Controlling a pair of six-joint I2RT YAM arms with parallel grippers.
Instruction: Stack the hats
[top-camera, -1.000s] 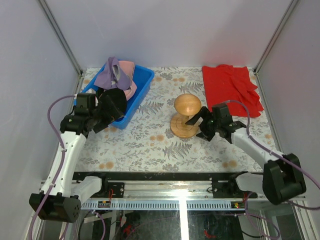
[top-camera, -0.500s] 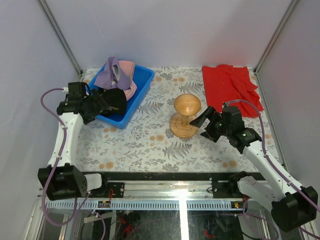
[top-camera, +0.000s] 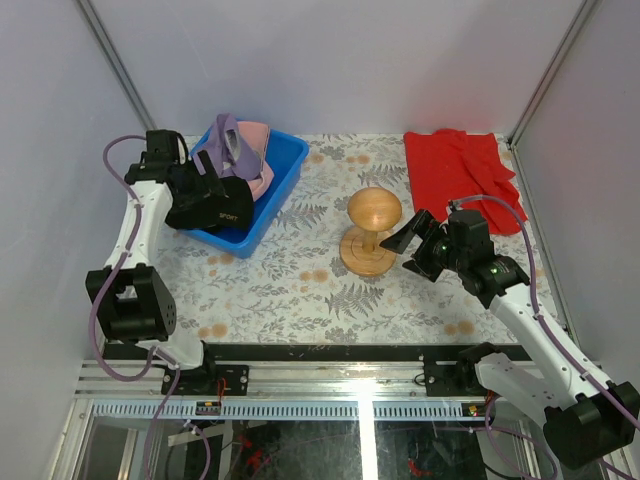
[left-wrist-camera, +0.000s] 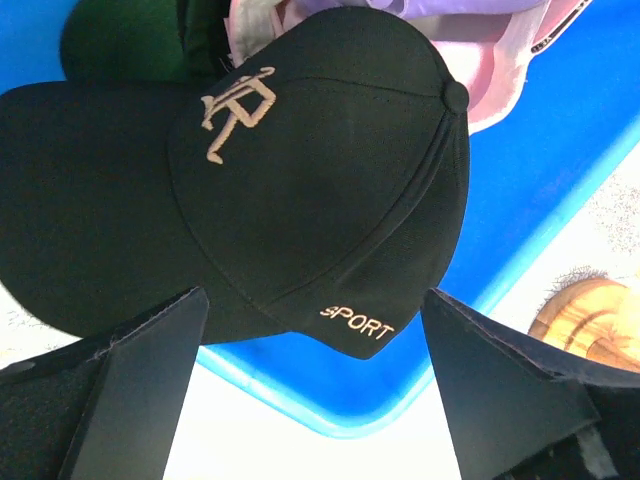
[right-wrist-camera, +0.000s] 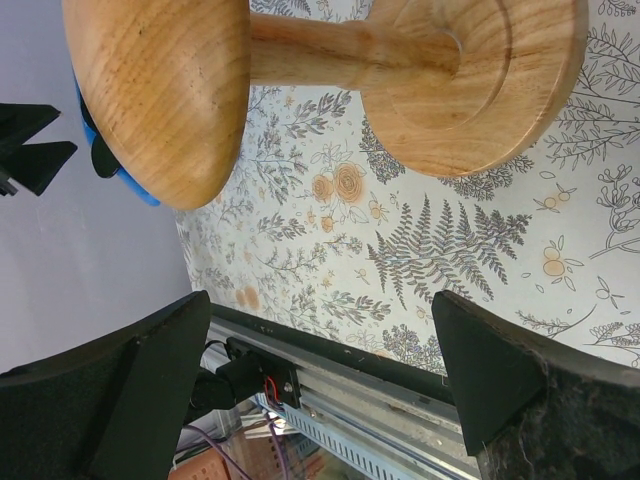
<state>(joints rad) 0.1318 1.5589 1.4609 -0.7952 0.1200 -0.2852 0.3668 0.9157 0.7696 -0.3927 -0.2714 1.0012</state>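
A black hat (left-wrist-camera: 300, 170) with a gold emblem and "SPORT" lettering lies in the near end of a blue bin (top-camera: 287, 172). Its brim points left in the left wrist view. A purple hat (top-camera: 222, 148) and a pink hat (top-camera: 258, 150) are piled at the bin's far end. A dark green piece (left-wrist-camera: 120, 40) shows behind the black hat (top-camera: 228, 205). My left gripper (top-camera: 198, 200) hangs over the bin's near-left side. It is open (left-wrist-camera: 315, 400), its fingers (left-wrist-camera: 140, 390) short of the hat, nothing between them. My right gripper (top-camera: 415, 245) is open (right-wrist-camera: 320, 380) beside the stand.
A round wooden stand (top-camera: 373, 230) rises mid-table, its top (right-wrist-camera: 160, 90) close in front of the right gripper. A red cloth (top-camera: 460, 175) lies at the back right. The bin's rim (left-wrist-camera: 340, 420) passes under the left fingers. Grey walls close in both sides.
The left arm has swung toward the back, over the bin's left side. The right gripper has drawn back a little from the stand.
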